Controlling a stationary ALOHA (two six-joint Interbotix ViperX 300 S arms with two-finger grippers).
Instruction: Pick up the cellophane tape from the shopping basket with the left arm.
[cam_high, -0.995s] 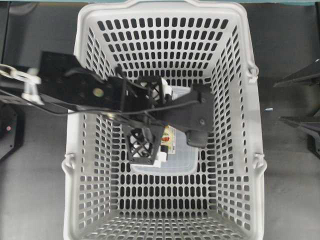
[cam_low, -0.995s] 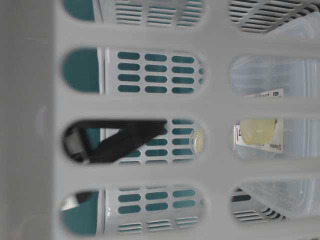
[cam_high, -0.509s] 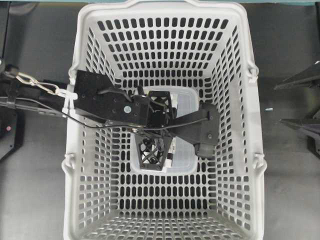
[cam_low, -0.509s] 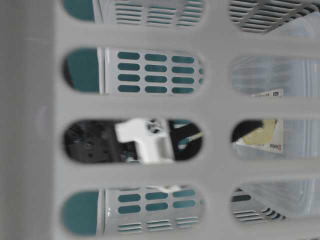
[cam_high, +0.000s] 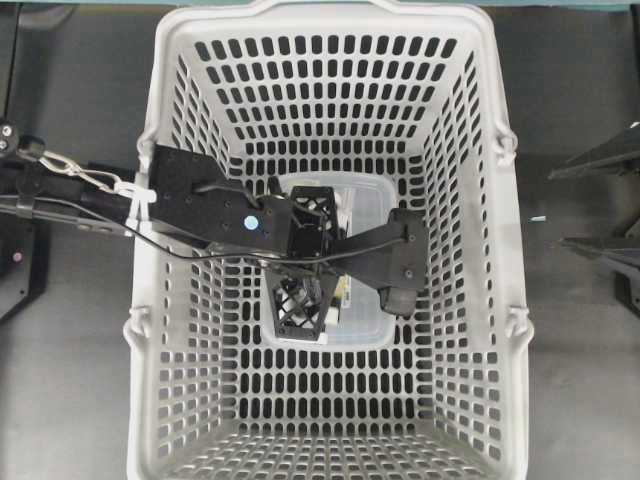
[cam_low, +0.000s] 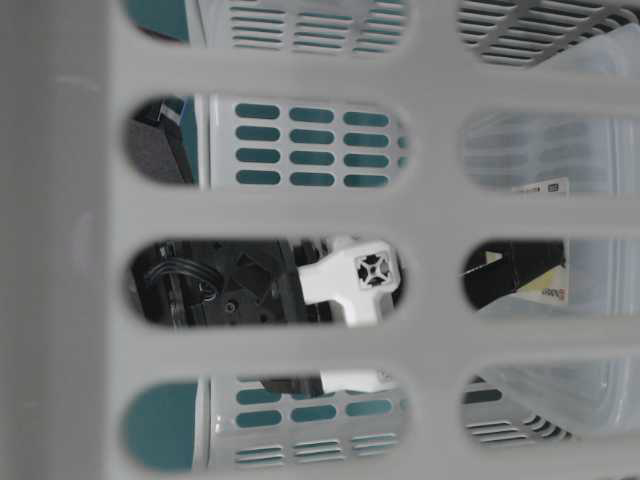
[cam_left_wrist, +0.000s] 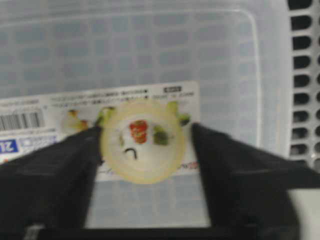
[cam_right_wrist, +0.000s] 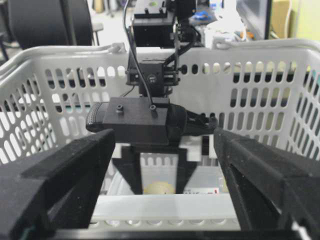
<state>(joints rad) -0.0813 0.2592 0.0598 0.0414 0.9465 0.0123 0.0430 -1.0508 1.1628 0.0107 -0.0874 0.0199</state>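
Note:
The cellophane tape (cam_left_wrist: 142, 141), a small pale-yellow roll, lies on the label of a clear container (cam_left_wrist: 150, 45) on the floor of the shopping basket (cam_high: 160, 100). My left gripper (cam_left_wrist: 145, 131) is open and low over the container, with a black finger on each side of the roll. The left finger (cam_left_wrist: 65, 165) touches the roll's edge; the right finger (cam_left_wrist: 230, 165) stands a little apart. In the overhead view the left arm (cam_high: 251, 222) with its blue sticker hides the tape. The tape also shows between the fingers in the right wrist view (cam_right_wrist: 159, 188). My right gripper (cam_right_wrist: 164, 150) is open and empty outside the basket.
The clear container (cam_high: 368, 200) fills the middle of the basket floor. The slotted basket walls (cam_right_wrist: 250, 85) rise on all sides of the left gripper. In the table-level view a white part of the left gripper's body shows through the wall slots. The right gripper (cam_high: 556, 204) sits beyond the basket's right rim.
My left gripper has gone down into the basket onto the container. Its fingers have drawn in around the tape. In the table-level view a black finger now covers the roll.

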